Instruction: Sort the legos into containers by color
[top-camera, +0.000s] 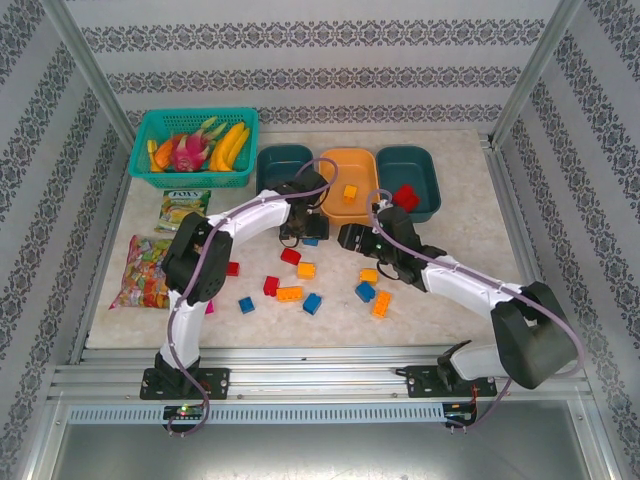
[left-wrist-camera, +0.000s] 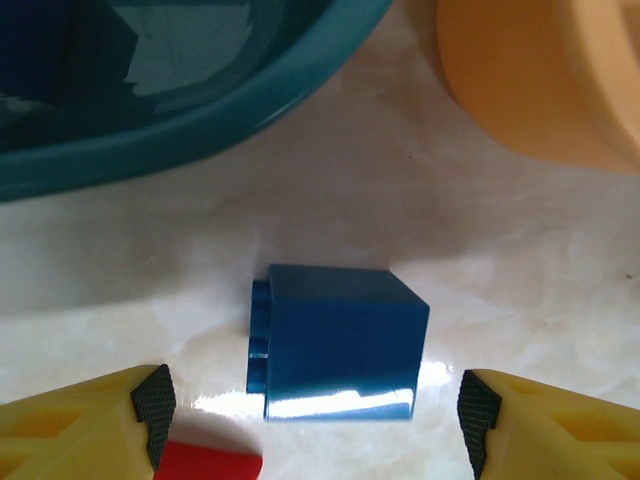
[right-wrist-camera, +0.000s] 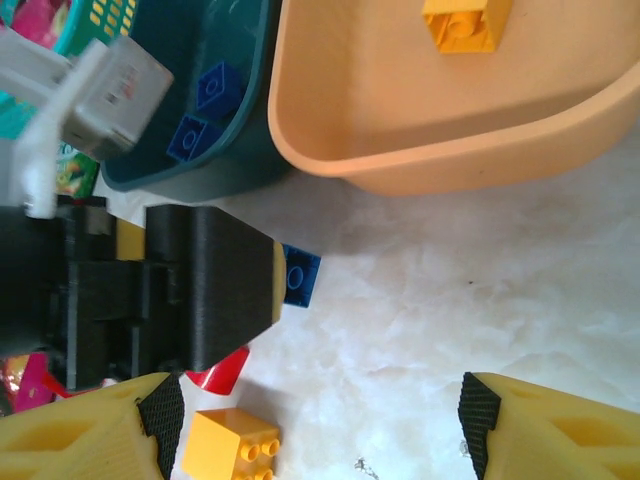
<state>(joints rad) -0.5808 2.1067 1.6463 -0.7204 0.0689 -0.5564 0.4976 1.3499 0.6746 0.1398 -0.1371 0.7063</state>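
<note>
**Sorting bricks by colour, mid-task.** The left end effector (left-wrist-camera: 312, 415) hangs low over the surface (top-camera: 460, 215) with its fingers apart. One finger is on each side of a blue brick (left-wrist-camera: 335, 340), and neither touches it. The brick lies on its side, studs outward, just in front of the left teal tub (left-wrist-camera: 200, 115). This spacing suits a pinch across the studs and underside, and the tub behind makes for a short carry.

Two blue bricks (right-wrist-camera: 205, 90) lie in that tub, so it appears to serve for blue. The orange tub (right-wrist-camera: 420, 130) holds one yellow brick (right-wrist-camera: 465, 22). The right teal tub (top-camera: 410, 180) holds a red brick (top-camera: 405, 197).

The right end effector (right-wrist-camera: 318, 425) is likewise spread, with bare surface between its fingers and a loose yellow brick (right-wrist-camera: 230, 445) near one of them. It sits close beside the left end effector, probably holding off to avoid a collision.

Some ten scattered bricks (top-camera: 312, 303) lie between the arms, so most of the sort looks undone.
</note>
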